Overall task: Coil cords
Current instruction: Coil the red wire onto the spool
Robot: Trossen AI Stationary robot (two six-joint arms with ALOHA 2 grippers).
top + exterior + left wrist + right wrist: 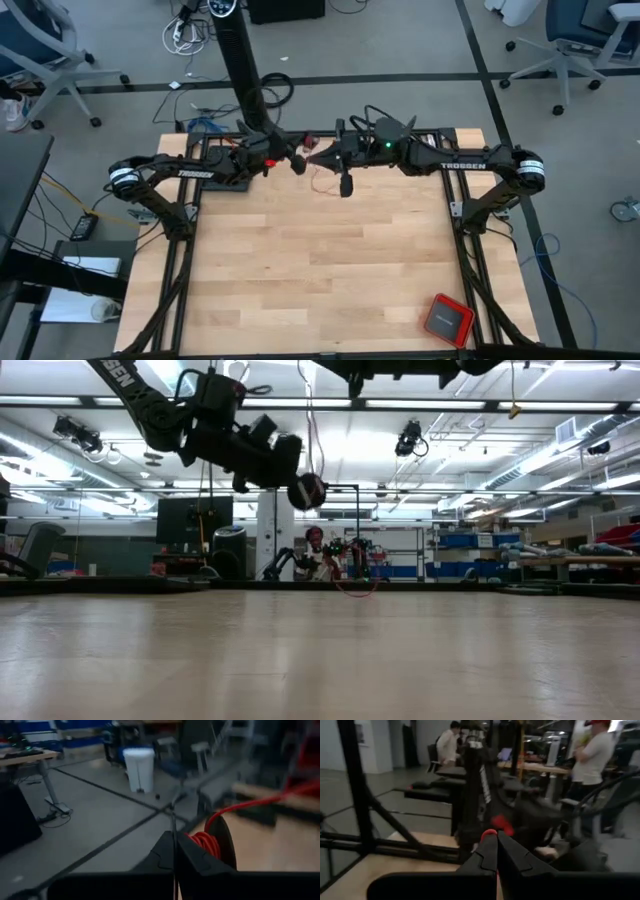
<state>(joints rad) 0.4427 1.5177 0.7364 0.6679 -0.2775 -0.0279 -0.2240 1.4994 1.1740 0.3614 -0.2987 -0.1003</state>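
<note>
Up at twelve o'clock, both grippers' jaws were pinched on the red cord (316, 152), holding it off the tabletop (320, 270) for winding.

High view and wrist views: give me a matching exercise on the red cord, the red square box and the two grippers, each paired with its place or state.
Things:
1. red cord
2. red square box
3. left gripper
4. right gripper

Places or states:
A. lying alone near the table's front right corner
B. shut, raised at the table's far edge, on the picture's right
C. wound in a small coil, one strand leading away
D. shut, beside the coil

Pairs: 1-C, 2-A, 3-D, 4-B
</note>
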